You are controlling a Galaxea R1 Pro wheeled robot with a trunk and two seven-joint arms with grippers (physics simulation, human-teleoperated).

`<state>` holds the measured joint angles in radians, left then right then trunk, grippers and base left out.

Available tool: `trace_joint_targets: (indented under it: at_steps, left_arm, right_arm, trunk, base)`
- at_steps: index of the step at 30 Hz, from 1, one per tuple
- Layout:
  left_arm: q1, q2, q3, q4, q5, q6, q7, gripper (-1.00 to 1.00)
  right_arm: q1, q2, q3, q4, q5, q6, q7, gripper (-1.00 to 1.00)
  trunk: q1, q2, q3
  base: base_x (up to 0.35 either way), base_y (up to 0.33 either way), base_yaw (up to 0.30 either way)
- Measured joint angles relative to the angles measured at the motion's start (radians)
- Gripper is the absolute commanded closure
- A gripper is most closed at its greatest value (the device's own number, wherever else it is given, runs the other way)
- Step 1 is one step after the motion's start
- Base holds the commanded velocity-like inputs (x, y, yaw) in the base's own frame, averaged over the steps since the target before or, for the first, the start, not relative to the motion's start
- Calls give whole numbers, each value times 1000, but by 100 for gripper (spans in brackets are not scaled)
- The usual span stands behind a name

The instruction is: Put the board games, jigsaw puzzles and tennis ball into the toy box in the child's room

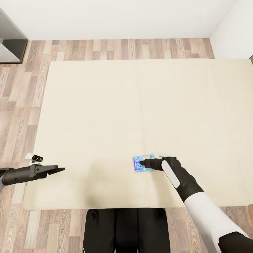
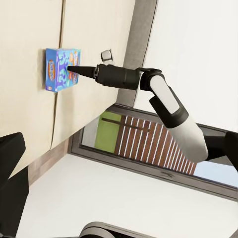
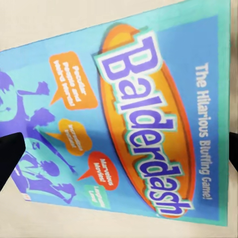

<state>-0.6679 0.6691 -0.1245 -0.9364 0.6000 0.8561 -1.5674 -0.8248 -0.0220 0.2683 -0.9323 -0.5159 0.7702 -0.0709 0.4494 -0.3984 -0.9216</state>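
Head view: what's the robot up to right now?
The right claw is down at a blue and teal Balderdash board game box lying flat on the cream bed surface; its fingertips overlap the box's edge. Whether the box is gripped is unclear. The right wrist view looks straight onto the box lid. The left claw hovers over the bed's left side, holding nothing.

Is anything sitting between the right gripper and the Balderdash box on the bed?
Nothing visible does. The right gripper is directly over the Balderdash board game, which lies flat on the cream bed. In the right wrist view the box cover is unobstructed between the fingertips.
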Motion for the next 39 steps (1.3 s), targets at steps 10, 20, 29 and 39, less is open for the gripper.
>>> trace_joint_targets:
  at_steps: [10,20,29,39]
  left_arm:
    - [0,0,0,0,0,0,0,-100]
    - [0,0,0,0,-1,0,0,-100]
    - [0,0,0,0,-1,0,0,-100]
    - [0,0,0,0,0,0,0,-100]
  right_arm:
    - [1,0,0,0,0,0,0,-100]
    - [3,-1,0,0,1,0,0,-100]
    - [3,-2,0,0,1,0,0,-100]
    - [3,-1,0,-1,0,0,0,-100]
  trunk:
    - [0,0,0]
    - [0,0,0]
    - [0,0,0]
    - [0,0,0]
  base:
    - [0,76,0]
    - [0,124,0]
    - [0,209,0]
    - [0,72,0]
